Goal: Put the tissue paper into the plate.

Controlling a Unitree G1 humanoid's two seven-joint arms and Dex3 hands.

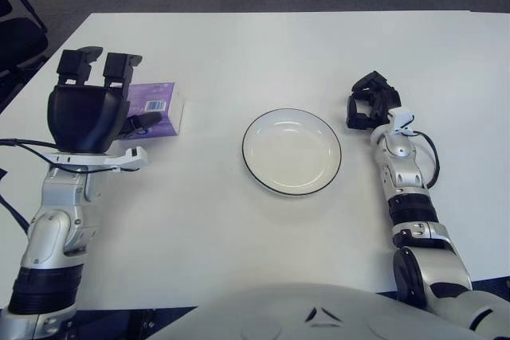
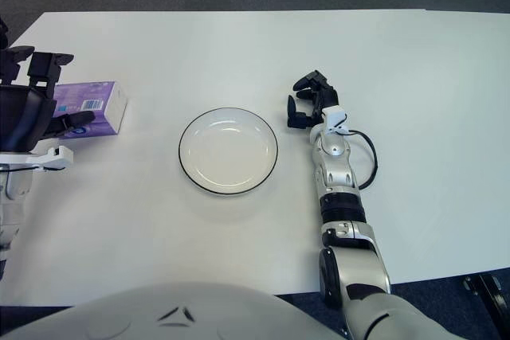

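Tissue paper point(image 1: 155, 108) is seen just plate-side point(image 1: 292, 151) of the left hand point(image 1: 86, 105), its fingers point(image 1: 121, 68) spread and holding nothing.

No wording can be read anywhere. The small purple cardboard tissue pack point(image 2: 89, 107) on the white table point(image 2: 263, 45) carries a white barcode patch and pale print on its top face, but the characters are too small to make out.
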